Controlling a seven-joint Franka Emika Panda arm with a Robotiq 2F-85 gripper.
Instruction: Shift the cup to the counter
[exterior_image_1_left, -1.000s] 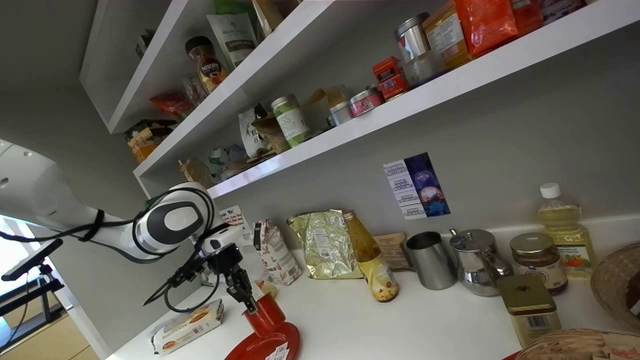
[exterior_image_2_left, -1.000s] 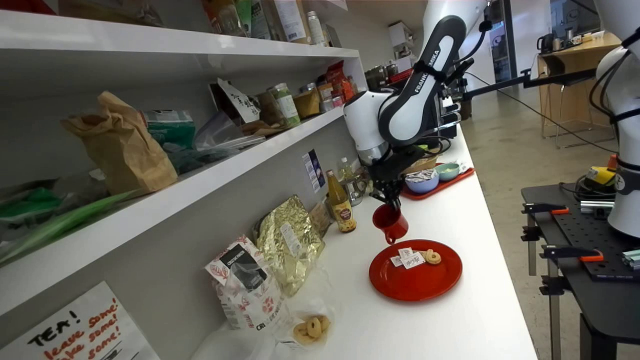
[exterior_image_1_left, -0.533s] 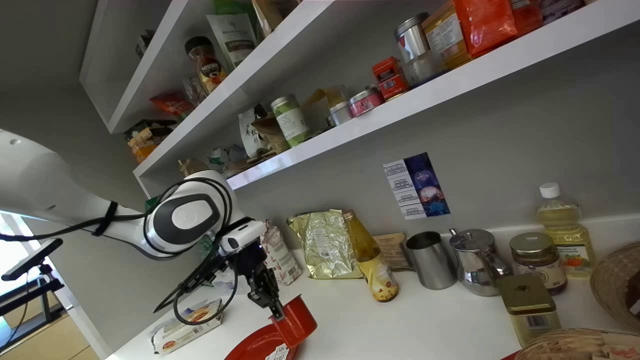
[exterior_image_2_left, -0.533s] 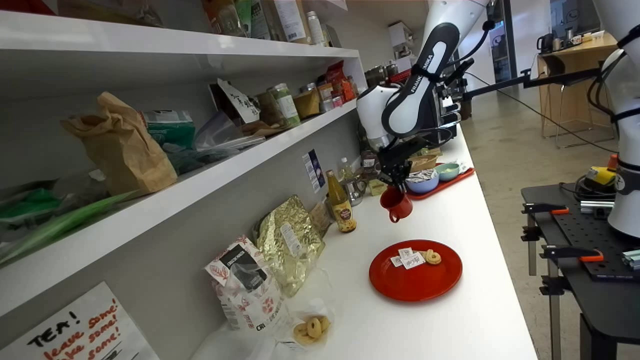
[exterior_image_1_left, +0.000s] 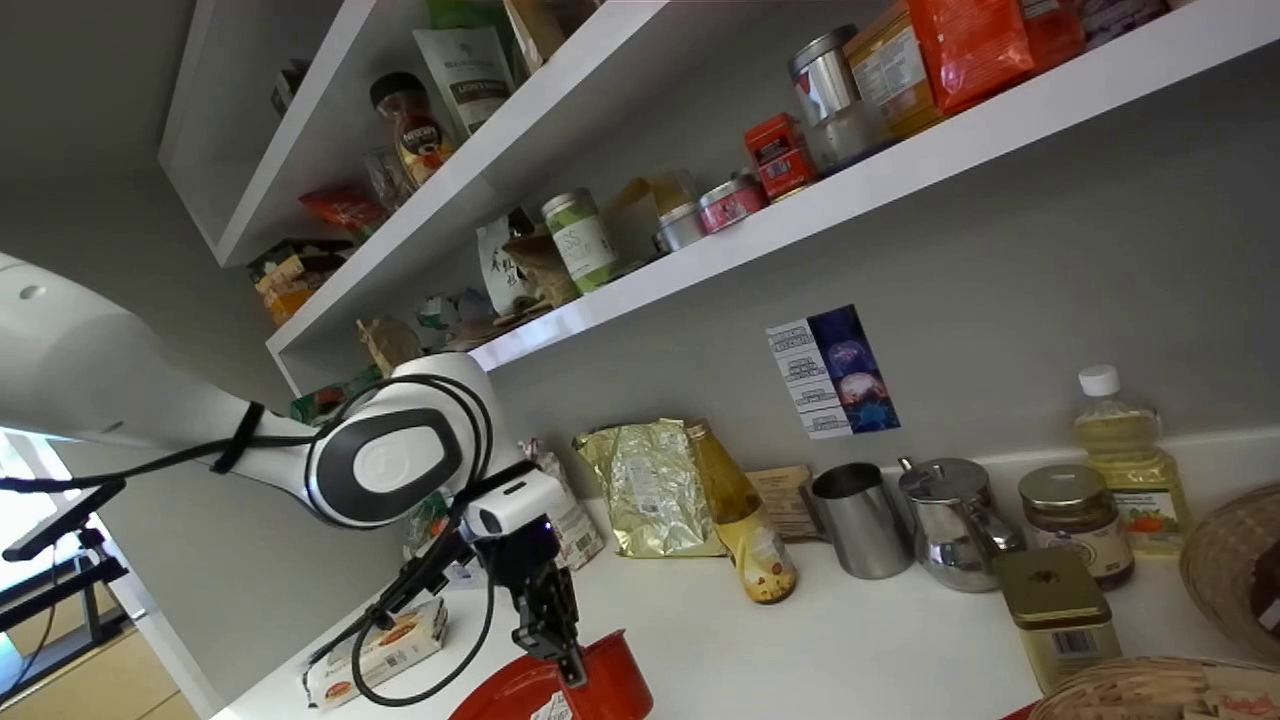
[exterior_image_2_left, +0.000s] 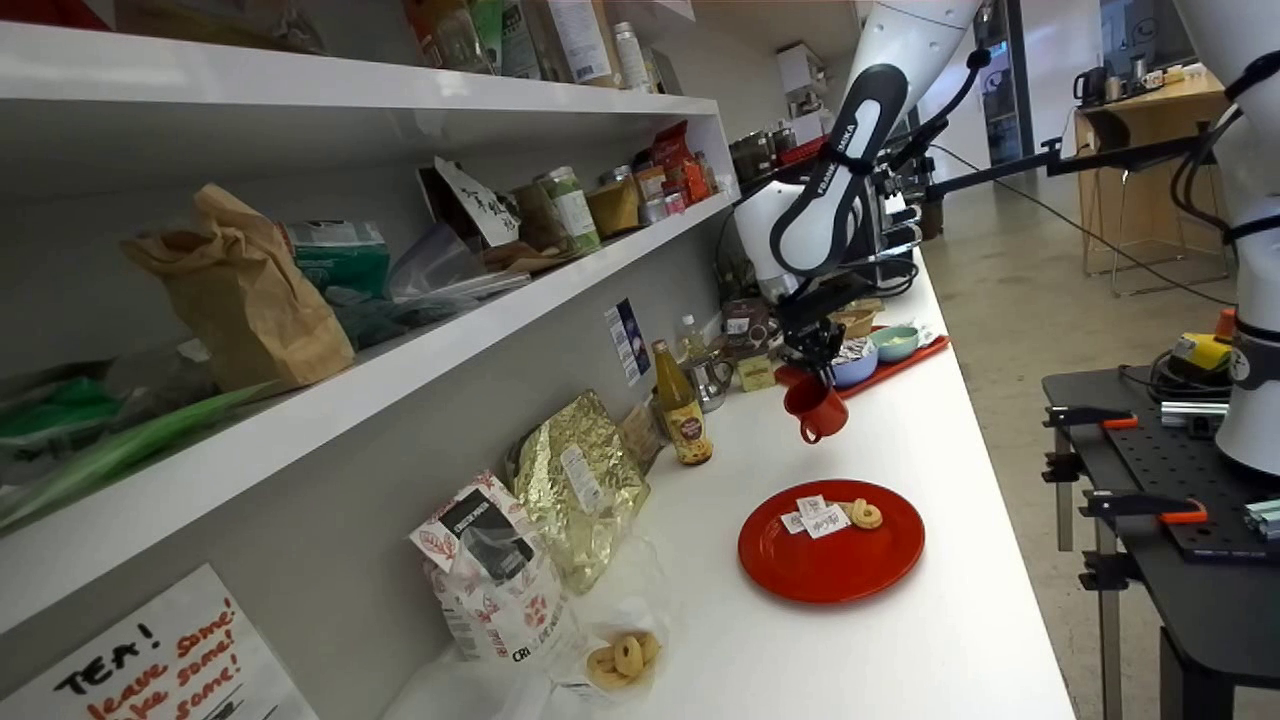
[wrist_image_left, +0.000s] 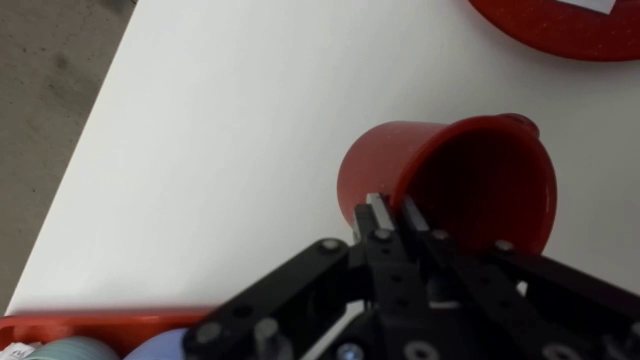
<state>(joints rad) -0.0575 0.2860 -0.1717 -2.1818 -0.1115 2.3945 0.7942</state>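
Observation:
The red cup shows in both exterior views, also here, and in the wrist view. My gripper is shut on the cup's rim, one finger inside the mouth and one outside. It also shows in both exterior views. The cup is tilted, with its handle on the side toward the red plate. It is over the white counter, between plate and red tray; its base is clear of the counter. The counter also fills much of the wrist view.
The red plate holds paper packets and a ring biscuit. The red tray with bowls is beyond the cup. A sauce bottle, gold bag and metal pitcher stand along the wall. A shelf overhangs the counter.
The arm has carried the cup away from beside the plate toward the tray. The cup has shifted right in both exterior views. The grip on its rim is unchanged.

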